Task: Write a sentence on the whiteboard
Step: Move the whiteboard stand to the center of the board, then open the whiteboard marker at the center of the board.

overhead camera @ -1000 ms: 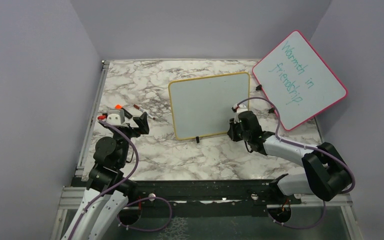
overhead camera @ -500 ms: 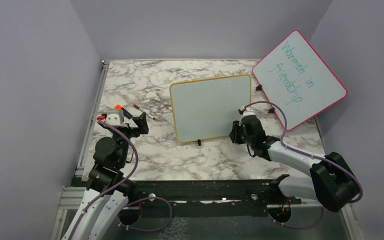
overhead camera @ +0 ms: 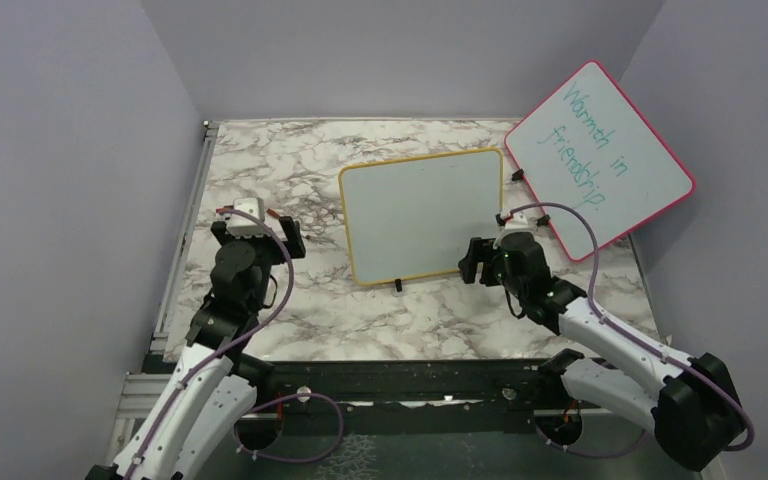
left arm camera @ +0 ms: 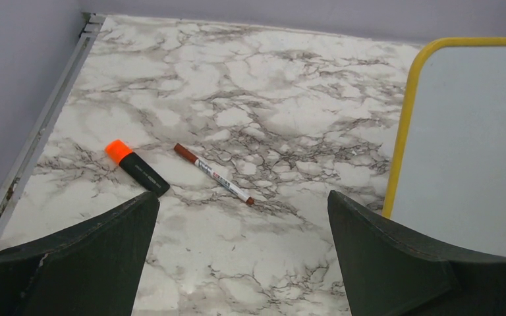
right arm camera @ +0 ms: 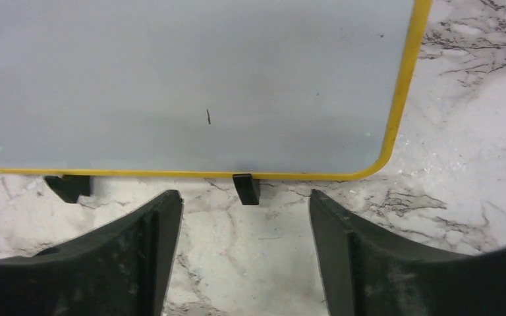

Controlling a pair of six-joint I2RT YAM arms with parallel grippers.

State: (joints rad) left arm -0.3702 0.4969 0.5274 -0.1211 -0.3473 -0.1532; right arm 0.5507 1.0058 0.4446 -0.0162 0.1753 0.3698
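The whiteboard [overhead camera: 420, 215] with a yellow frame and black clip feet stands mid-table. Its face is blank apart from one tiny dark mark [right arm camera: 208, 116]; no sentence shows on it. My right gripper [overhead camera: 482, 260] is open and empty, low over the table just in front of the board's lower right corner, with a clip foot [right arm camera: 246, 189] ahead between the jaws of the right gripper [right arm camera: 245, 220]. My left gripper [overhead camera: 260, 238] is open and empty left of the board. Just beyond the left gripper [left arm camera: 242, 220] lie a thin red-brown marker [left arm camera: 212, 174] and an orange-capped black highlighter [left arm camera: 136, 168].
A pink-red-framed board [overhead camera: 600, 160] with teal handwriting leans at the back right, against the wall. The marble table [overhead camera: 360, 310] has a metal rail [left arm camera: 46, 125] along its left edge. Grey walls close in on three sides.
My left gripper has turned and swung right over the markers, now hiding the highlighter from above. My right gripper has drawn back to the right from the board's lower right corner.
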